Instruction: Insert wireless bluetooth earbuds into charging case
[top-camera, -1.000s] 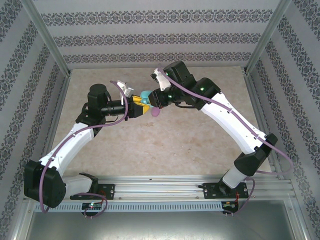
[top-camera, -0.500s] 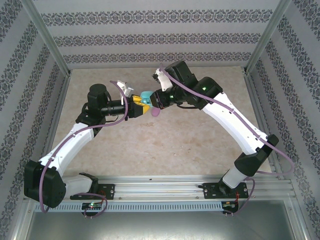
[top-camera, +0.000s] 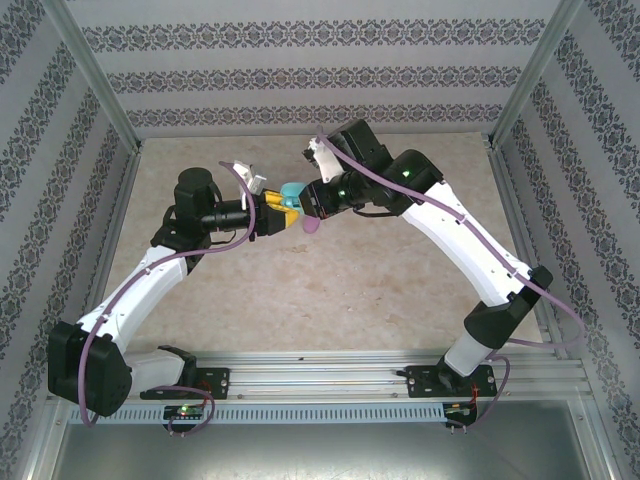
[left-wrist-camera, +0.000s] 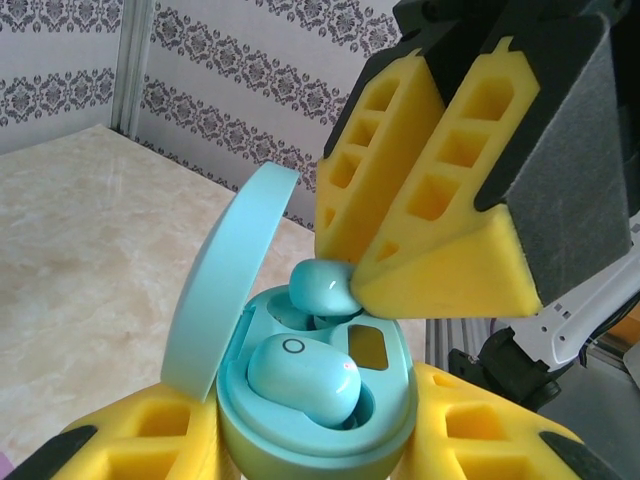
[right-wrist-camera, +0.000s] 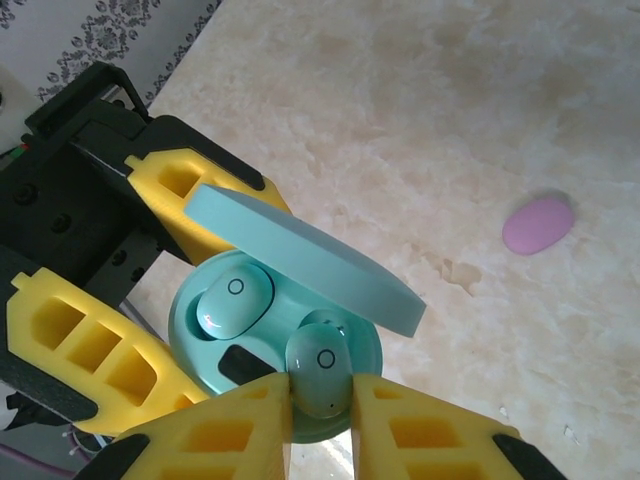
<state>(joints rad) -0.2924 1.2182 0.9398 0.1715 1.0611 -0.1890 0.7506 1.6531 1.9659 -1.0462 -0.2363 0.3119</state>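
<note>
One earbud (right-wrist-camera: 235, 300) sat seated; right gripper (right-wrist-camera: 320, 400), scarcely shifted, pinched second earbud (right-wrist-camera: 322, 362) unseated; left gripper (top-camera: 272, 213) clamped charging case (left-wrist-camera: 320, 445).

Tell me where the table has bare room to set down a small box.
Free: the table patch between the left arm and the right arm, up to the near rail; the far strip along the back wall. Crowded: the middle, where left gripper and right gripper meet at the blue case, pink case beside.

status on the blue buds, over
Left tool shut on open case. Right tool pinching second bud at its socket; first bud seated. Nothing in the way, pink case lies apart on table.
</note>
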